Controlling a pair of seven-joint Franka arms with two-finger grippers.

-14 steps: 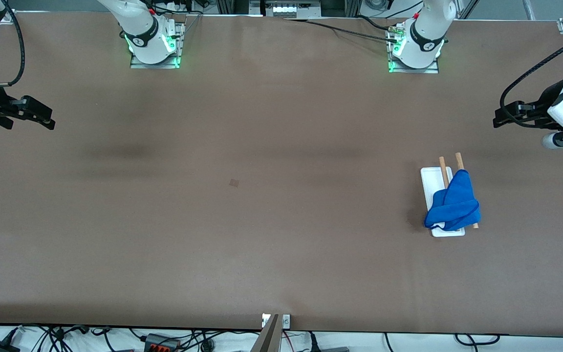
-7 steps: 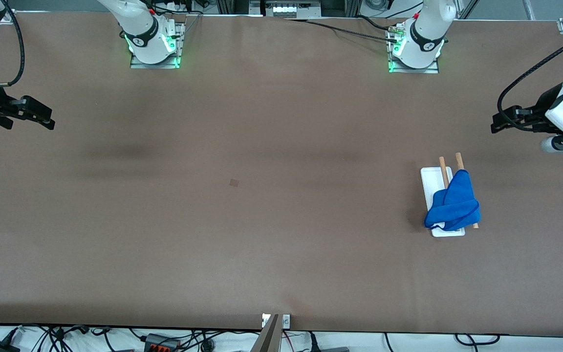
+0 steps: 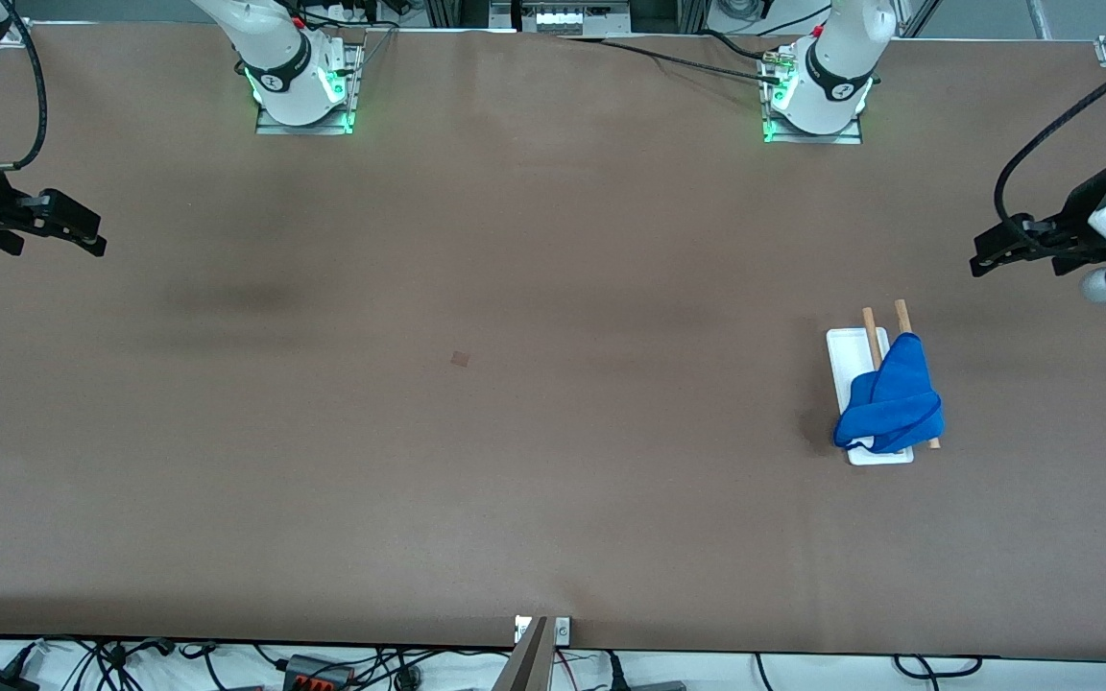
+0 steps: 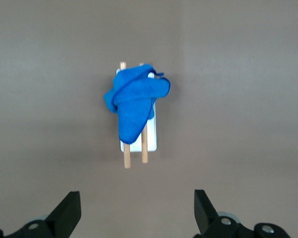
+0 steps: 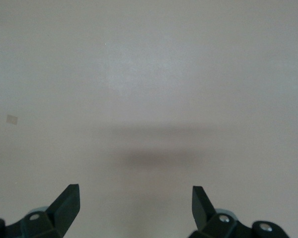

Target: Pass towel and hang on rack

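Fingers spread and empty on both grippers — left gripper (image 3: 985,261) is held high, clear of the rack (image 3: 846,350), right gripper (image 3: 92,240) waits well apart — towel (image 3: 894,398) draped there, task looks finished.

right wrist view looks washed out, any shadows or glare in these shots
Right wrist view: pale, hazy table with one soft dark shadow band. Left wrist view: even light, towel and rack sharp. Front view: faint dark smudges on the table, green glow at both arm bases.

Both arms held up at the tabletop's ends

Left claw (image 3: 985,257) hangs open over the left arm's end; right claw (image 3: 92,240), fingers spread wide, hangs over the right arm's end.
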